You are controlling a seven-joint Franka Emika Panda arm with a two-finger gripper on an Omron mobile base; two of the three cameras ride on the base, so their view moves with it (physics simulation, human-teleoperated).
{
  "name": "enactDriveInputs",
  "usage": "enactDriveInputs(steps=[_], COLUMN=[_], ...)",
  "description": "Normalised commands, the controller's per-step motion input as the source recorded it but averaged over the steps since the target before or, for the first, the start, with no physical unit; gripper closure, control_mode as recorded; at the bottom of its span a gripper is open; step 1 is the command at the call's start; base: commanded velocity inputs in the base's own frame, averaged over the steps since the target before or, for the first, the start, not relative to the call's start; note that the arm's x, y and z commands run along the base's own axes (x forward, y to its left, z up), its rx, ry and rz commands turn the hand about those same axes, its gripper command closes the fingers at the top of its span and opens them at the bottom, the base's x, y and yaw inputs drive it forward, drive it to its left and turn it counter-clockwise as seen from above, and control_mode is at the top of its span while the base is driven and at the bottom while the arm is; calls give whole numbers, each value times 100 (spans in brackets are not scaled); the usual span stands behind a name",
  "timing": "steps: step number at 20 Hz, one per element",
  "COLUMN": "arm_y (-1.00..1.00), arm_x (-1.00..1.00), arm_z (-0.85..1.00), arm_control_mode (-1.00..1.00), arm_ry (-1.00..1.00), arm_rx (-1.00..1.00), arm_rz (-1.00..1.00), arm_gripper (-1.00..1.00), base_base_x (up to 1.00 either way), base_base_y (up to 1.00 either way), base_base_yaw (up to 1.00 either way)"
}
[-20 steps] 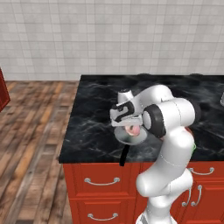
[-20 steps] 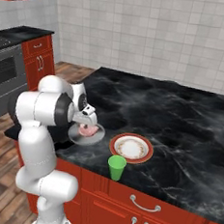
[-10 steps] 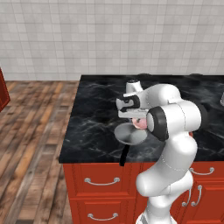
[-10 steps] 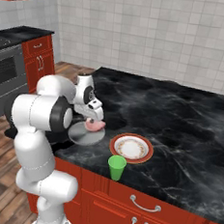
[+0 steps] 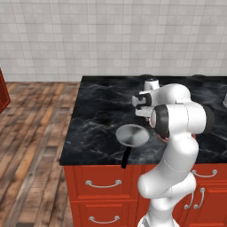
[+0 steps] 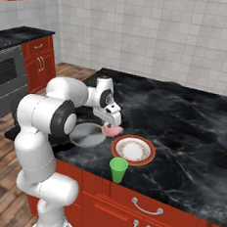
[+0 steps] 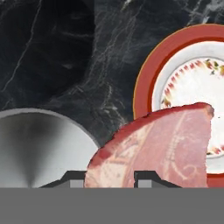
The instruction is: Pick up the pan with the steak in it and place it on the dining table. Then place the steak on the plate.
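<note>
Dining table: large island counter w/ black white-veined marble top [image 5: 97, 115] [image 6: 192, 128] [image 7: 57, 48] & red drawer fronts w/ silver handles; carries pan, plate, cup.
Arm: white Franka arm w/ dark joints [image 5: 177, 119] [image 6: 51, 119]; vs 1.0 s ago it has swung from over the pan toward the plate side, hand now higher & further along the top.
Pan: small round shallow grey metal frying pan w/ straight black handle [image 5: 132, 135] [image 6: 87, 134] [image 7: 39, 148]; sits flat on marble near front edge, handle poking over that edge in left base view. Now bare inside; 1.0 s ago the meat hung just above it under the hand. Pan itself hasn't shifted.
Plate: round plate, reddish-brown rim, white centre [image 6: 133, 150] [image 7: 192, 83]; on marble just beside pan, apart from it. Unchanged.
Cup: small green plastic cup [image 6: 118, 170]; upright near front edge, near plate. Unchanged.
Steak: small flat pinkish slab of meat w/ paler edges [image 6: 112, 130] [image 7: 153, 148]; lifted off pan, hangs from gripper betw pan & plate, in hand view overlapping plate's near rim.
Gripper: two-finger gripper [image 6: 112, 126] [image 7: 109, 177]; closed on steak, dark tips either side of meat in hand view.
</note>
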Motion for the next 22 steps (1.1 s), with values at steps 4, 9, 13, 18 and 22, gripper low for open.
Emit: enactDriveInputs(steps=[4,9,13,18,22], arm_y=[-97,-98,-38,0,0], arm_x=[-1,-17,-10,0,0], arm_z=[0,-5,-2,-8,-26], arm_control_mode=[-100,-100,-100,-100,-100], arm_ry=[-2,-5,-3,0,0], arm_rx=[3,4,2,0,1], arm_rz=[-11,-9,-2,0,0], arm_gripper=[100,100,100,100,100], base_base_x=[0,0,0,0,0], base_base_y=[0,0,0,0,0], base_base_yaw=[0,0,0,0,0])
